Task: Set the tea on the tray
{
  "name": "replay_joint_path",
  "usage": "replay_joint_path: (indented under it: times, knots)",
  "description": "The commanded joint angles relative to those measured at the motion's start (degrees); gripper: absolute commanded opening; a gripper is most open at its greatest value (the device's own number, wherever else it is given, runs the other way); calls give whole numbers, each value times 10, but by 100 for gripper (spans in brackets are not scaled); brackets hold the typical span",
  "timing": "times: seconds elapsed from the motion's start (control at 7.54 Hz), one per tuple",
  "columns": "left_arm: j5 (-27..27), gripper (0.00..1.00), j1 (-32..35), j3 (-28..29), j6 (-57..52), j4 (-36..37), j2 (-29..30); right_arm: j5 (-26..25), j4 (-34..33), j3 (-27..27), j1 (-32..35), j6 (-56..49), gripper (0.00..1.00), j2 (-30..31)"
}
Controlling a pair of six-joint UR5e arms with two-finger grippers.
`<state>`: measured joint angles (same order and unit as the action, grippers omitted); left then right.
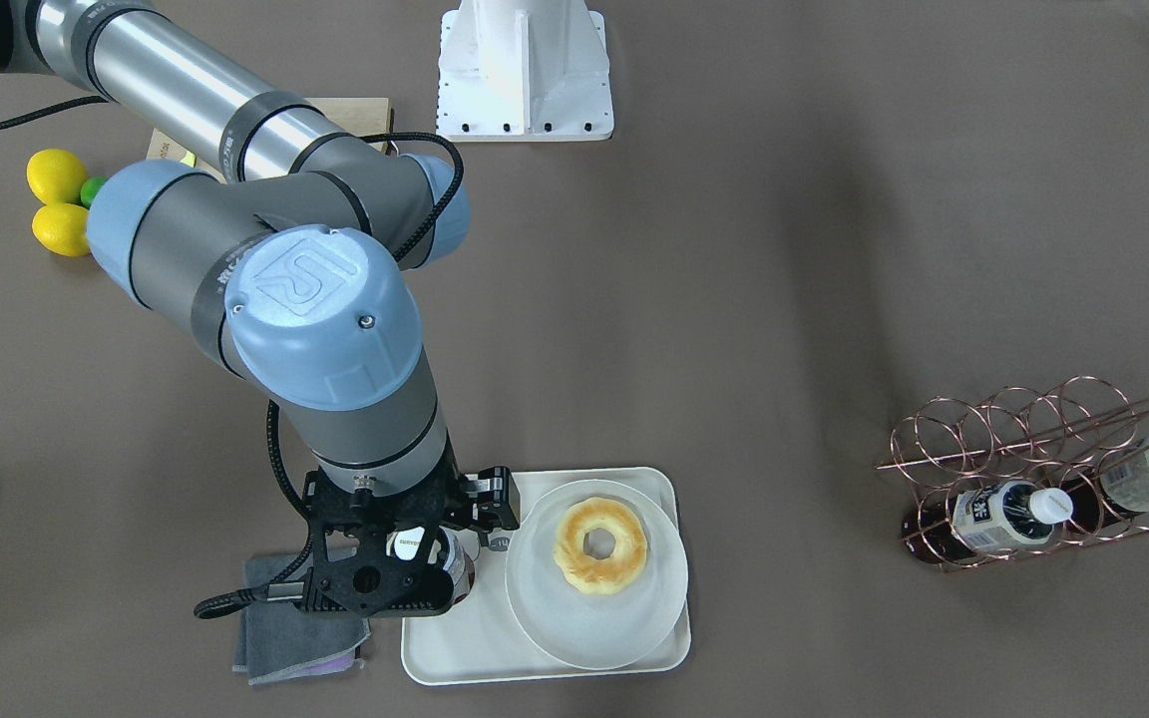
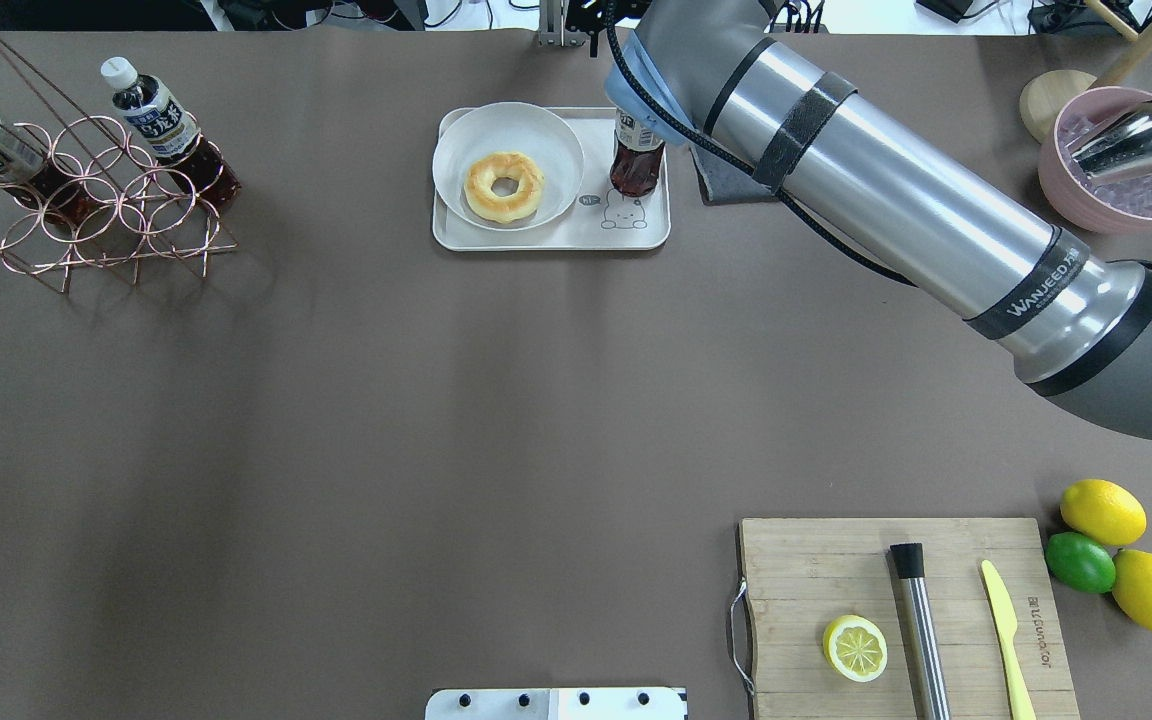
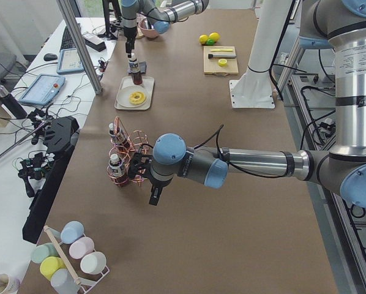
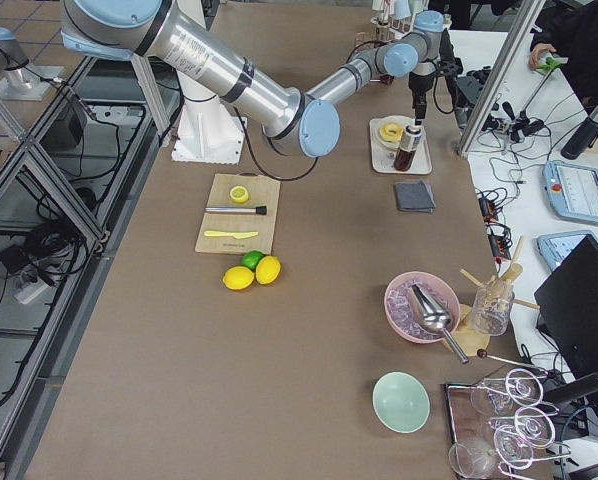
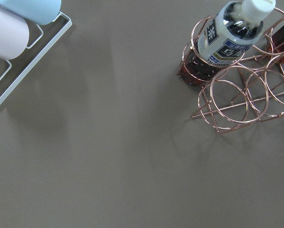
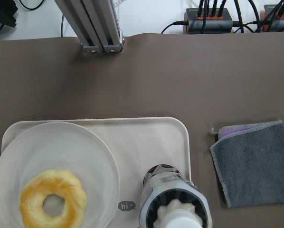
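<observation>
The right pincer [image 1: 413, 558] is hovering over the tea [image 2: 635, 160], standing upright on the tray [image 2: 536, 236] beside the plate [image 2: 548, 140], its grip impossible to tell, and should be letting go fully before rising straight.

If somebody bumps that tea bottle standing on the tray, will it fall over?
Probably, if bumped high. The tea bottle is tall and narrow and stands upright on the tray, so a nudge near its top might tip it. The dark drink inside likely makes it heavyish, which steadies it a little. Once down, its round body would probably roll.
</observation>
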<state>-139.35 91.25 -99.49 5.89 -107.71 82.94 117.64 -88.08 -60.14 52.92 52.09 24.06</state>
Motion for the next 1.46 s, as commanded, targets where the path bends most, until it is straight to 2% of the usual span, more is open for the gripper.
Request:
replay_joint_path:
  times: [0.0,0.13,0.4,0.66,0.8,0.93,1.06,1.33]
  knots:
    - [-3,98,0,0,0,1,0,20,-127,-121,8,-3,100,40]
    - [-4,98,0,-1,0,1,0,21,-197,-202,17,-34,100,77]
    - [-5,98,1,1,0,1,-1,21,-307,-414,32,-84,100,234]
    - [-6,98,1,0,0,1,-5,11,-486,-574,47,-189,100,336]
    - [-7,98,2,-2,-1,1,-7,-2,-504,-625,56,-263,100,408]
    - [-7,98,5,-1,-1,1,-9,-13,-496,-636,89,-367,100,475]
    - [-7,98,5,-2,-1,1,-10,-10,-469,-624,148,-460,100,526]
    - [-7,98,6,-1,-1,1,-9,25,-345,-538,233,-592,100,586]
